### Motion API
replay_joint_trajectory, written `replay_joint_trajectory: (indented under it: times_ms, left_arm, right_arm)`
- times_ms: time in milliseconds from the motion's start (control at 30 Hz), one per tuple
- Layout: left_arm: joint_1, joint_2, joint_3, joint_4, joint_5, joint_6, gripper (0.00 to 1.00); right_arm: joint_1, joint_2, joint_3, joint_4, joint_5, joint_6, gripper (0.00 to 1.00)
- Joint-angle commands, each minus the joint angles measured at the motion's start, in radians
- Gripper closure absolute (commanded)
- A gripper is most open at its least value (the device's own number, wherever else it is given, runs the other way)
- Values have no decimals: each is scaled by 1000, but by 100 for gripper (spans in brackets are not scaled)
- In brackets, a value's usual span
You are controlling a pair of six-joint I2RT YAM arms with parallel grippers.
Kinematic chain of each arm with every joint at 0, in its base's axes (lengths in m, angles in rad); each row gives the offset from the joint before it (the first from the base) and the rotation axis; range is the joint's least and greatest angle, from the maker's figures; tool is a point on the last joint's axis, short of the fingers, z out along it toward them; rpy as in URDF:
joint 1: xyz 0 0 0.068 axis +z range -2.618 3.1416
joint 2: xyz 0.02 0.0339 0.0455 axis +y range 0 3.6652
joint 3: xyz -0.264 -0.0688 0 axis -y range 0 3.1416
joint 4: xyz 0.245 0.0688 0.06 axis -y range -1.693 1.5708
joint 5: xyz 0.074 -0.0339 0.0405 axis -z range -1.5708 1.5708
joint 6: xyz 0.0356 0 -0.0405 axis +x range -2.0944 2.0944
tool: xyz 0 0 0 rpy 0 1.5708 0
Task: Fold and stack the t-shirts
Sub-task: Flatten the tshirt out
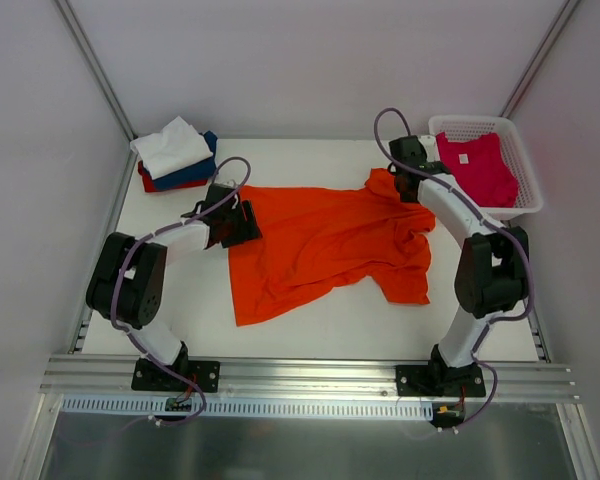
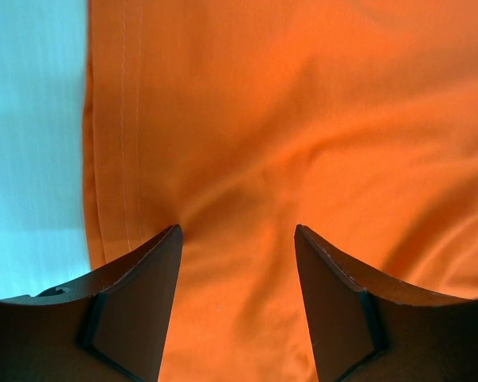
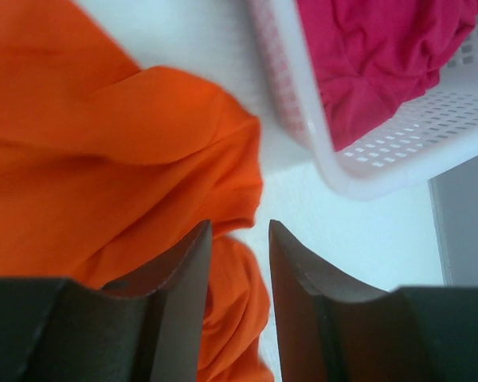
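Orange t-shirt [image 1: 325, 245] is seen spread out, with wrinkles, in the middle of the white table [image 1: 320, 325] in the top view. The left gripper [image 2: 237, 231] is placed over the shirt's stitched edge, at the centre left of that view. Its fingers are held apart, and only flat cloth is seen below them. The right gripper [image 3: 239, 227] is placed at the upper right corner of the shirt, just beside the white basket [image 1: 528, 200]. Its fingers are also parted. A bunched edge of cloth is seen under the gap, but no cloth is seen gripped. A magenta t-shirt [image 1: 480, 168] is laid in the basket at the upper right. Folded shirts [image 1: 175, 158], white on top of navy and red, are stacked at the upper left.
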State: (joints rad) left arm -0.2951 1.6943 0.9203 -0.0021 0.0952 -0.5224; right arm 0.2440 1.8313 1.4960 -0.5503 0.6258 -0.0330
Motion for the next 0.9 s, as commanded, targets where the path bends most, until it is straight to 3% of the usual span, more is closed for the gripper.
replay_joint_trajectory:
  times_ms: [0,433,700,867]
  left_arm:
    - [-25,-126,-35,-41,0,16,41]
    - [-164,-501,-244,-133,-72,-71,41]
    - [-278,-709,-414,-202,-141,-195,41]
    - [-418,-843,-504,-289,-239,-313,42]
  right_arm:
    - [75,-136,-71,-19,-6,19,62]
    - [360,-489,-489,-27,-67,235,62]
    - [448,-650,-631,-75,-74,326,62]
    - [475,-707,-694,-88,-78,358,62]
